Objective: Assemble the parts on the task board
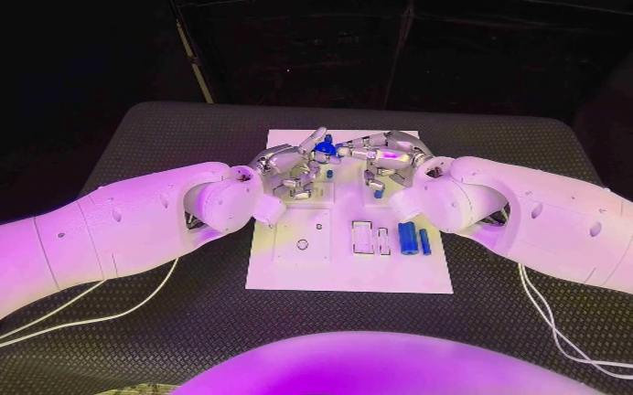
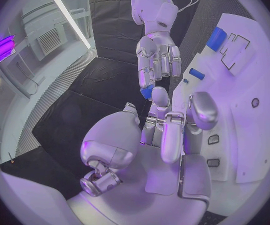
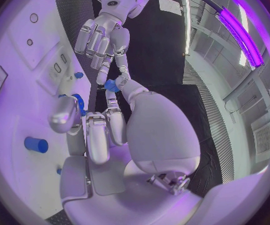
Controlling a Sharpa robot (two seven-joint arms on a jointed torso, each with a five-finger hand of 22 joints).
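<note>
The white task board (image 1: 306, 267) lies in the middle of the table. Above its far end a small blue part (image 1: 325, 148) hangs in the air, and fingertips of both hands meet on it. My left hand (image 1: 293, 172) reaches it from the left, my right hand (image 1: 391, 159) from the right. In the left wrist view the blue part (image 2: 147, 91) sits at the tip of my left hand (image 2: 167, 130), under the fingers of my right hand (image 2: 156, 55). The right wrist view shows the blue part (image 3: 112, 85) pinched between my right hand (image 3: 104, 127) and my left hand (image 3: 100, 40).
Two blue parts (image 1: 408, 238) (image 1: 423, 240) lie side by side at the board's right, beside white rectangular slots (image 1: 361, 236). Smaller blue pieces (image 1: 379, 192) sit on the board under the hands. A blue cylinder (image 3: 36, 145) stands on the board. Cables (image 1: 548, 317) trail over the table on both sides.
</note>
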